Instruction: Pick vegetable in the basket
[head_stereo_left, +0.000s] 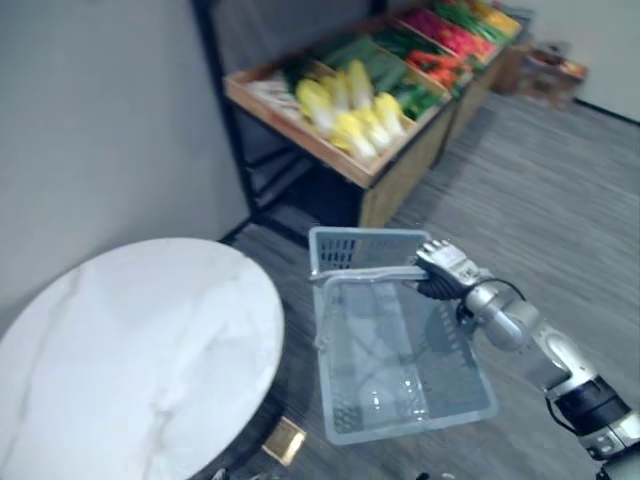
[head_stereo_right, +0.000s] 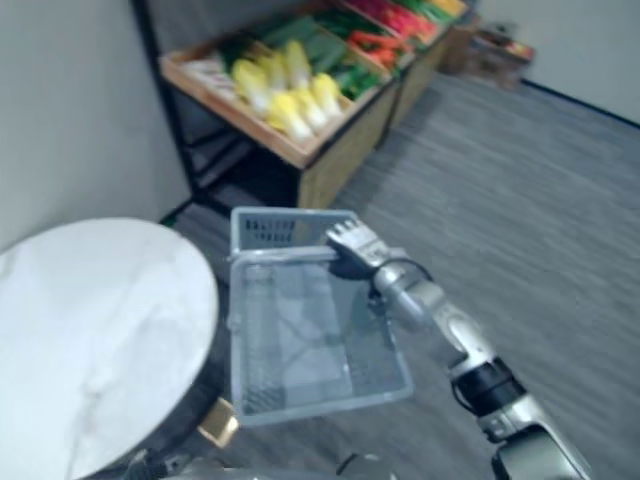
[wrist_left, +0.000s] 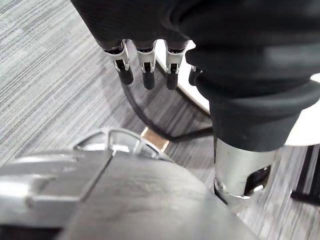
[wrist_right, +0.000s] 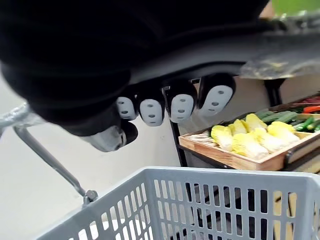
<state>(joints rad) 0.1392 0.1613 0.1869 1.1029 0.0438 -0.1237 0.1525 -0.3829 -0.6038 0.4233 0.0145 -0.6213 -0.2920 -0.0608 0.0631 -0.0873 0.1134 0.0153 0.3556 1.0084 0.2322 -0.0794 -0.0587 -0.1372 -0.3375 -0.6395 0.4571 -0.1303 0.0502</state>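
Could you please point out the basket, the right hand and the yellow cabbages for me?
basket (head_stereo_left: 365, 247): left eye view, on its far mesh wall.
right hand (head_stereo_left: 447, 266): left eye view, on its back.
yellow cabbages (head_stereo_left: 352, 128): left eye view, on a middle head.

White marble table (head_stereo_left: 130, 340), grey floor (head_stereo_left: 540, 180)

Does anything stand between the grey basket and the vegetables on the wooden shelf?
Nothing visible does. The right robot hand holds the grey plastic mesh basket by its handle; only bare grey floor lies between it and the yellow cabbages on the wooden shelf. The round white marble table stands aside, left.
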